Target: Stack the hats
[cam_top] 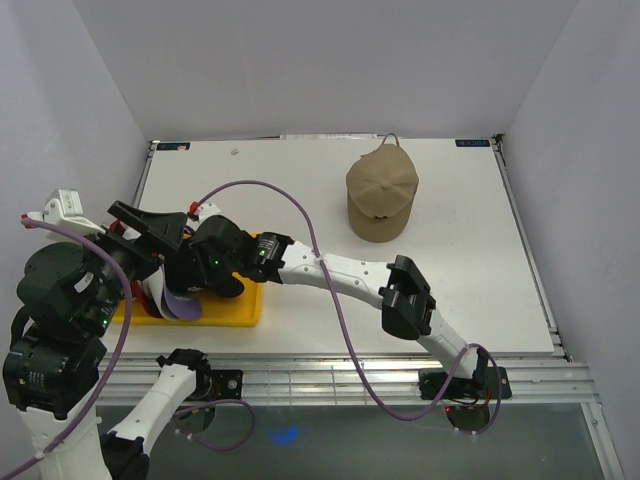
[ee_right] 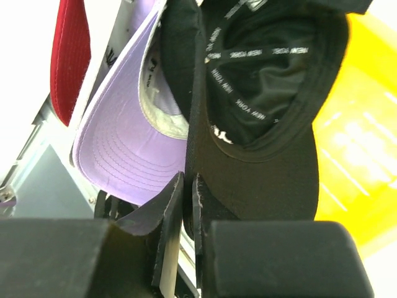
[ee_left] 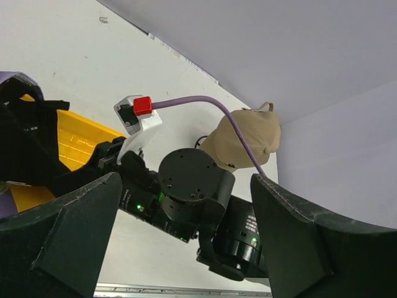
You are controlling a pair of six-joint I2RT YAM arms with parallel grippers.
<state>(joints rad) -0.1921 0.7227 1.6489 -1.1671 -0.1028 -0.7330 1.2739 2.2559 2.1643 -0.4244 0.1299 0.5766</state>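
My right gripper (ee_right: pixel 188 186) is shut on the edge of the black hat's (ee_right: pixel 267 124) brim, and the hat's inside faces the camera. Beside it on the left stands the hat with the purple brim (ee_right: pixel 124 149), and a red hat (ee_right: pixel 69 56) behind that. All three stand on edge over the yellow tray (ee_right: pixel 366 124). A tan hat (cam_top: pixel 382 200) lies alone on the table at the back right, also seen as the tan hat (ee_left: pixel 245 141) in the left wrist view. My left gripper (ee_left: pixel 186 186) hangs open above the right arm's wrist (ee_left: pixel 192 186), with nothing in it.
The yellow tray (cam_top: pixel 240 310) sits near the table's front left edge. The right arm (cam_top: pixel 330 272) stretches across the table's front from right to left, trailing a purple cable (cam_top: pixel 300 215). The left arm (cam_top: pixel 60 290) stands raised over the tray's left end.
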